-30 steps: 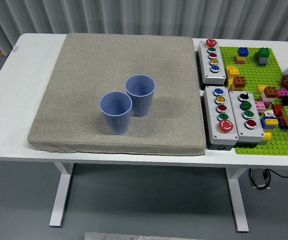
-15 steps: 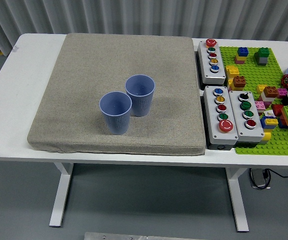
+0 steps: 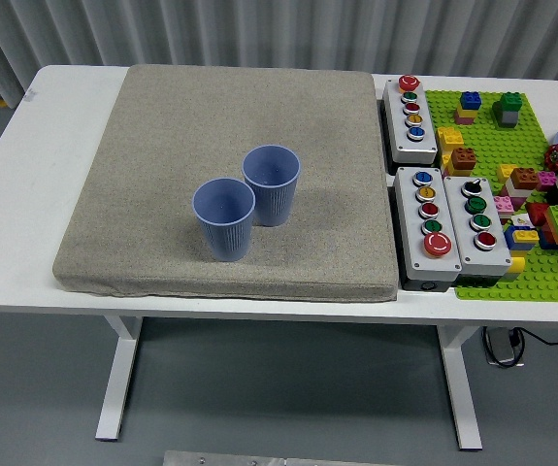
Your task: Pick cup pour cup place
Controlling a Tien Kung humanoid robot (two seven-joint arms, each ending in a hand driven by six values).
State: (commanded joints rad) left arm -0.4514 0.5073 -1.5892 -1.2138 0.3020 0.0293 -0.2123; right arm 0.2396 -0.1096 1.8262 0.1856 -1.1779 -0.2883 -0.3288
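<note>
— Grey mat (image 3: 162, 116) on the white table (image 3: 36, 184): what's changing?
— My left hand, at the nine o'clock edge a moment ago, is gone; fingers unseen, can't tell.
— Cups?
— Near cup (image 3: 224, 219) touching far cup (image 3: 271, 184) at its one o'clock; I'm not reaching yet

No words, numbers or brand names are showing anywhere that can be read. The two blue cups (image 3: 249, 202) are looking plain, with only ribbed lines on their sides. The grey button boxes (image 3: 436, 184) are showing coloured buttons, but any marks on them are too small to read. The green brick plate (image 3: 521, 194) and its bricks are carrying no letters that can be made out.
</note>
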